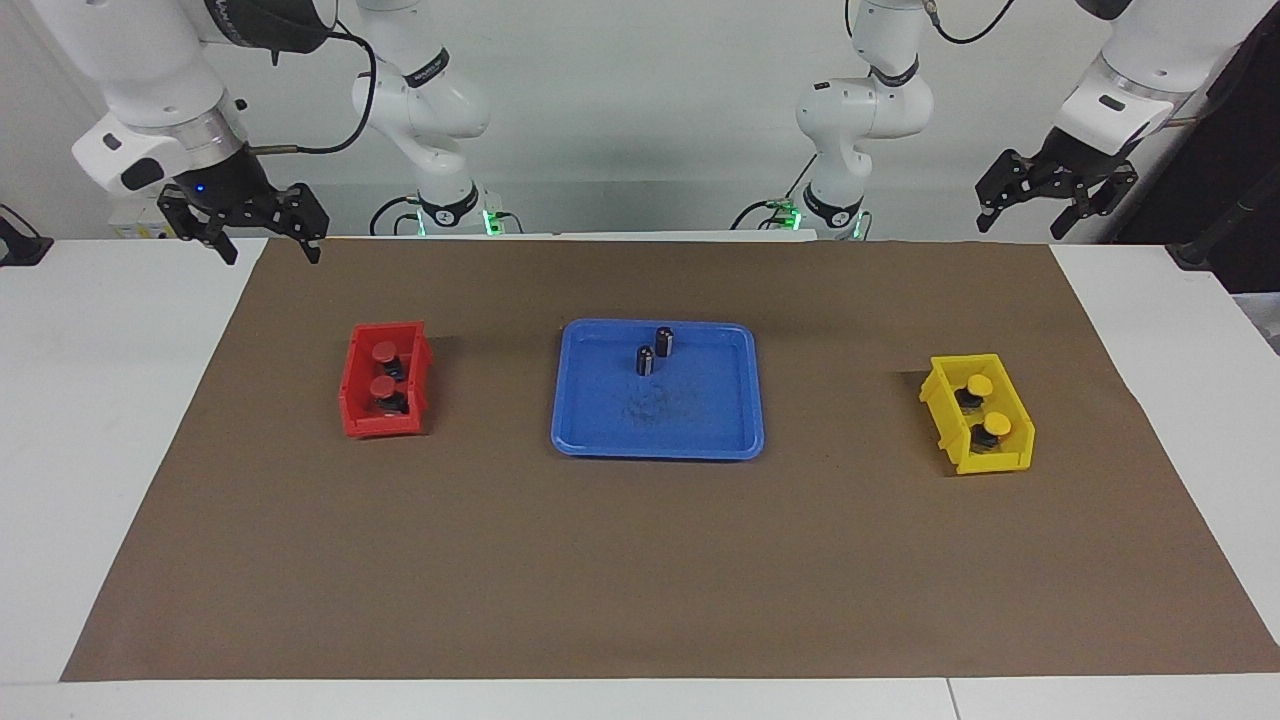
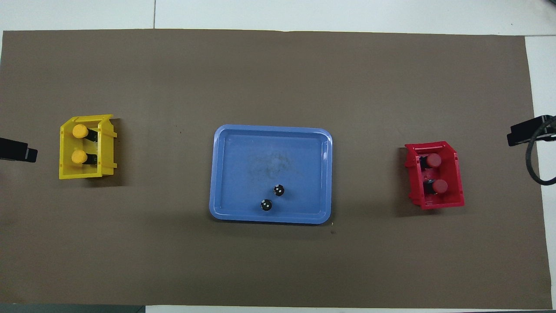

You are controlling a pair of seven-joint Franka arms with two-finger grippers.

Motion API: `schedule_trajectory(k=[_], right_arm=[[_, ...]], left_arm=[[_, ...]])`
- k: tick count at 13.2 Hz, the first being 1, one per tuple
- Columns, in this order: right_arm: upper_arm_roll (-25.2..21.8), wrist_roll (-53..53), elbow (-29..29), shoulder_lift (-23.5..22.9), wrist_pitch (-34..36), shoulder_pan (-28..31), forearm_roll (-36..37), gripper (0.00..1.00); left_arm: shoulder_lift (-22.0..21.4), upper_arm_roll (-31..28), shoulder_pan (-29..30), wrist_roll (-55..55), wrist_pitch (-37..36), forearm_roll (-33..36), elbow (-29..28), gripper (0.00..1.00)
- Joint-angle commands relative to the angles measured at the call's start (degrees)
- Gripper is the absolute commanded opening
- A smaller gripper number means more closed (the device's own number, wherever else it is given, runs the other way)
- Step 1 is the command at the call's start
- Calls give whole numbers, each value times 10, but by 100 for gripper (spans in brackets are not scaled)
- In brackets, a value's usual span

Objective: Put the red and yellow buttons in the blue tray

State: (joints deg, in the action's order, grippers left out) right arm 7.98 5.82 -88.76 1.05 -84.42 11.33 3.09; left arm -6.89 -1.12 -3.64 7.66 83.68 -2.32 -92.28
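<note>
Two red buttons (image 1: 385, 350) (image 1: 381, 386) sit in a small red bin (image 1: 352, 385) toward the right arm's end of the table; they also show in the overhead view (image 2: 433, 160) (image 2: 439, 186). Two yellow buttons (image 1: 980, 385) (image 1: 995, 428) sit in a small yellow bin (image 1: 940, 400) toward the left arm's end (image 2: 80, 131) (image 2: 78, 157). The blue tray (image 1: 700, 420) (image 2: 243, 165) lies in the middle between the bins. My right gripper (image 1: 270, 250) is open and empty, raised over the mat's side edge at its own end. My left gripper (image 1: 1025, 225) is open and empty, raised at its own end.
Two dark capless cylinders (image 1: 664, 340) (image 1: 645, 360) stand in the blue tray on its side nearer the robots (image 2: 278, 190) (image 2: 266, 205). A brown mat (image 1: 640, 580) covers most of the white table. Only the grippers' tips show at the overhead view's side edges.
</note>
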Motion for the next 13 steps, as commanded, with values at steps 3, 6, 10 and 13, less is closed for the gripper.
schedule_trajectory(k=[3, 6, 10, 13], right_arm=[[3, -11, 5, -3, 5, 1, -12, 99], [3, -11, 5, -3, 5, 1, -12, 99], [3, -7, -25, 8, -4, 1, -11, 99], [3, -9, -135, 47, -133, 3, -58, 99]], left_arm=[[-16, 0, 0, -5, 8, 4, -18, 100], [-16, 0, 0, -5, 8, 5, -18, 100], [-16, 0, 0, -5, 8, 5, -18, 100], [-16, 0, 0, -5, 8, 4, -18, 100]])
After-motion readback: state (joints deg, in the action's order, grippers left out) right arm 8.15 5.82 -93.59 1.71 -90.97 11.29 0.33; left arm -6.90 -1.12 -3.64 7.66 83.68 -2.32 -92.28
